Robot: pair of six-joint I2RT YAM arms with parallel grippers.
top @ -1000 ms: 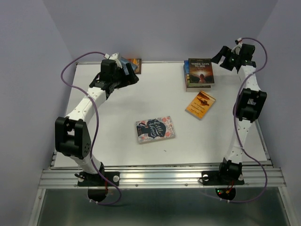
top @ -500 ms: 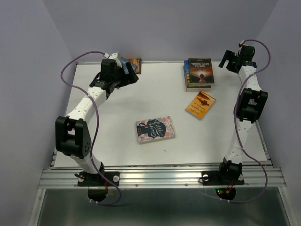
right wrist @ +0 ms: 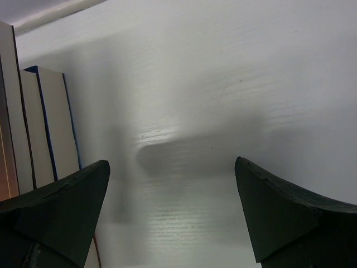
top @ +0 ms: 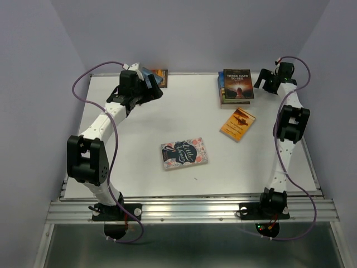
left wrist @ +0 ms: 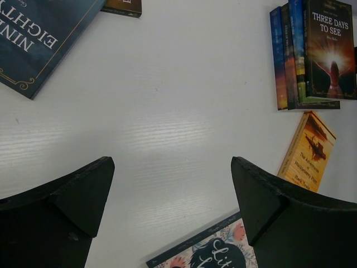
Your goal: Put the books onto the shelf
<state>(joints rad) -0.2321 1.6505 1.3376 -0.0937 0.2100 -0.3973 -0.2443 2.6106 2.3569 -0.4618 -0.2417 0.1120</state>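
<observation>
right gripper (top: 264, 80), wide and empty, has swung down beside the book stack (top: 237, 85) at upper right, likely lining up a grab.

Counting eight books here: looks like four are sitting in the far-right stack (top: 236, 88), an orange book (top: 237, 123) and a floral navy book (top: 184, 153) are lying loose, and a dark blue book (left wrist: 39, 33) plus a brown book (top: 160, 74) are lying far left. Two arms, the left arm (top: 103, 123) and the right arm (top: 290, 120), are sharing one table (top: 139, 128).
</observation>
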